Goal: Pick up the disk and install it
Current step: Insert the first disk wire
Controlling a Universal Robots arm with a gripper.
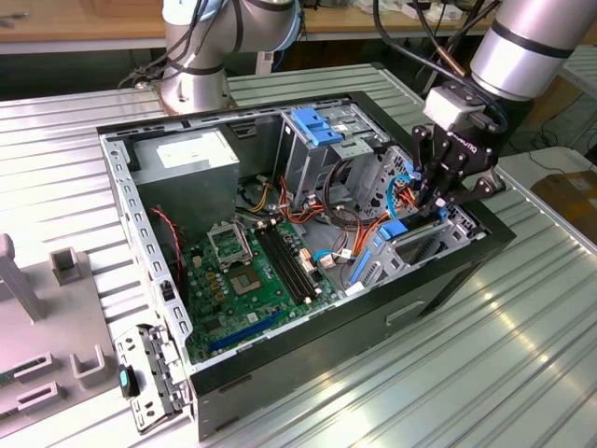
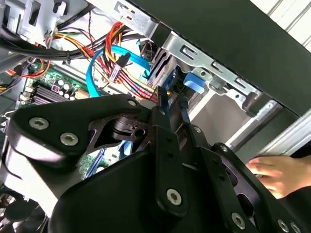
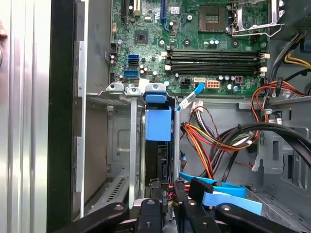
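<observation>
We see the gripper part open at the disk — blue-railed, seated upright in the drive bay, at the open computer case's three o'clock edge.

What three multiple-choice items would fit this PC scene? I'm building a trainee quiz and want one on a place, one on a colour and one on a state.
1. In the exterior view, where is the gripper?
A. Over the motherboard
B. At the drive bay at the case's right end
C. Outside the case, on the table

2. What colour is the carrier on the disk?
A. Blue
B. Red
C. Yellow

3. How is the computer case?
A. Closed
B. Standing upright
C. Lying with its side open

Answers: 1 B, since it reaches down into the bay at that end. 2 A, since its tab is bright blue in the first wrist view. 3 C, since the motherboard lies exposed.
</observation>
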